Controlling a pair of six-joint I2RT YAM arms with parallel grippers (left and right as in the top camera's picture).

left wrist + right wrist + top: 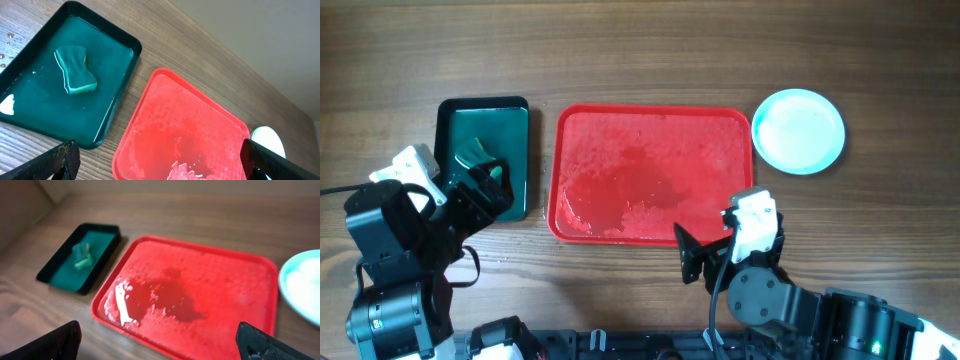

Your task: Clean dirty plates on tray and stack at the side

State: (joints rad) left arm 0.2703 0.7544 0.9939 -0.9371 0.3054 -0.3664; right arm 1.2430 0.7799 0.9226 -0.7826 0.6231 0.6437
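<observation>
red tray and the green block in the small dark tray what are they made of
The red tray looks like glossy moulded plastic: rounded corners, a raised rim, water pooling on it. The green block is probably a soft foam sponge: it is pinched at the waist, with a paler layer along its edge.

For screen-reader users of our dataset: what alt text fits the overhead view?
A wet red tray, holding no plates, lies at centre, with a pale turquoise plate to its right and a dark green tray with a sponge to its left.

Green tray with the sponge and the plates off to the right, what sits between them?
Only the red tray, wet with nothing on it, as the overhead view shows.
</observation>
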